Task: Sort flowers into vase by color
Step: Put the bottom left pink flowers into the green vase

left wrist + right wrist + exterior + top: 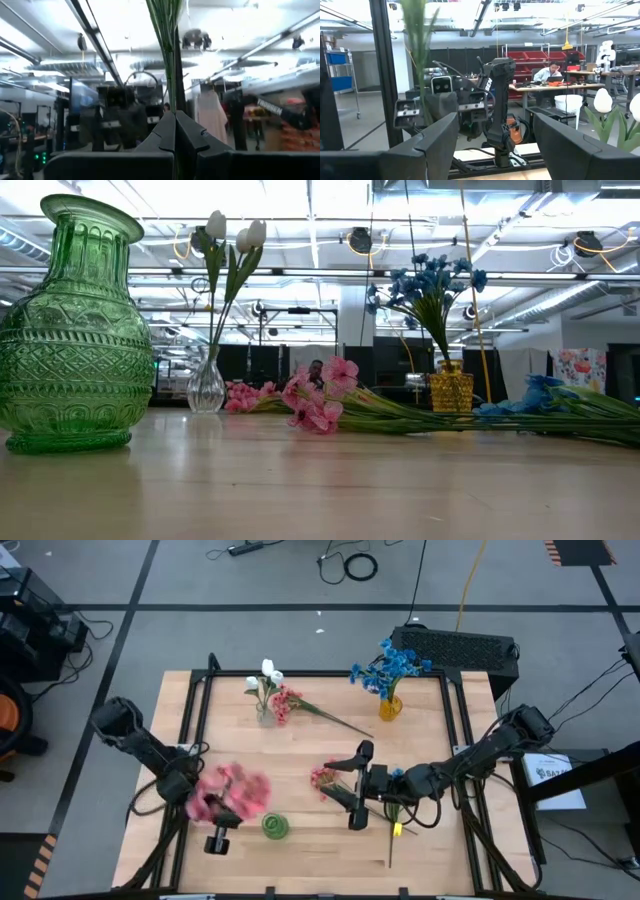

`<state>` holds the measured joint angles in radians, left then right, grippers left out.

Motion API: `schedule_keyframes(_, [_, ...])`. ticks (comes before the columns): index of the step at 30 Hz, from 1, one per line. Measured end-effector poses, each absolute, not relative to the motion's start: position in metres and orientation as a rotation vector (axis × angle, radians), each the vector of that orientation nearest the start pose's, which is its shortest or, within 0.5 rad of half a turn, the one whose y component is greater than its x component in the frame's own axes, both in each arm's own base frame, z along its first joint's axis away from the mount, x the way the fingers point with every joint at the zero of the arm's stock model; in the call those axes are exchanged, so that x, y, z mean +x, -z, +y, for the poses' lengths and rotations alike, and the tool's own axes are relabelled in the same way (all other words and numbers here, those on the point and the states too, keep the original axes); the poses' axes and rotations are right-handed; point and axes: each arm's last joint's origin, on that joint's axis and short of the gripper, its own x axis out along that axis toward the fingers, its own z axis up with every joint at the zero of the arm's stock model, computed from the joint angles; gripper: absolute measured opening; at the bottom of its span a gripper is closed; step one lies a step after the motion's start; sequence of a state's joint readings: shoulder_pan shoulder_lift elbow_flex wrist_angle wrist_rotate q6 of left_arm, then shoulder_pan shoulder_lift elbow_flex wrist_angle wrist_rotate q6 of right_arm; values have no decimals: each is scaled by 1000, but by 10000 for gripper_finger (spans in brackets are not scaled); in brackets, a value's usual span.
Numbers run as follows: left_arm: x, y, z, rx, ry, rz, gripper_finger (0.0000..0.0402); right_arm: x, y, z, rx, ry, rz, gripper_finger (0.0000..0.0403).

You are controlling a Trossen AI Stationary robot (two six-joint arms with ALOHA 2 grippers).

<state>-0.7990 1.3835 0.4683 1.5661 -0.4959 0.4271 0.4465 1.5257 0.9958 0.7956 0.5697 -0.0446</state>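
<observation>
Left gripper clamped on a bunch of pink blossom sprigs by their green stems; in the left wrist view the stems rise upright from between the closed fingers. The bunch hangs over the table's 7 o'clock area, just beside the ribbed green glass vase, which stands near the front edge.

Right gripper near table centre, slightly toward 5 o'clock, fingers spread apart with nothing between them. Loose sprigs lie under and beside it: pink flowers at its 9 o'clock, a blue sprig and green stems toward 5 o'clock.

At 11 o'clock a small clear glass vase holds white tulips; a pink sprig lies flat just beside it. At 1 o'clock an amber glass vase holds bright blue flowers.

Surface: pale wooden tabletop with a dark frame at its edges. Room: grey floor with cables, a black keyboard beyond the far edge; the right wrist view shows red bins and a seated person at a bench.
</observation>
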Motion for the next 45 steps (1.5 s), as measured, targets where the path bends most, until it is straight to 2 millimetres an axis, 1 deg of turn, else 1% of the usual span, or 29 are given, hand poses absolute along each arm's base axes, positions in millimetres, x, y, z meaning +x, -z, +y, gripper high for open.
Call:
schedule_keyframes(5, [187,-249,-167,59,169,-524,0,312,-319,132,83,128,-228,251])
schedule_keyframes(11, [194,-239,-169,77,165,-488,0,312,-319,132,82,128,-226,251])
schedule_keyframes(17, [197,-231,-172,55,173,-457,0,312,-319,132,82,128,-225,251])
schedule_keyframes(26, [204,-218,-174,78,173,-417,0,312,-319,132,81,128,-223,251])
schedule_keyframes(37, [216,-203,-170,53,155,-359,0,313,-317,132,74,132,-208,251])
schedule_keyframes(45, [218,-195,-171,66,125,-325,10,313,-316,132,71,130,-194,251])
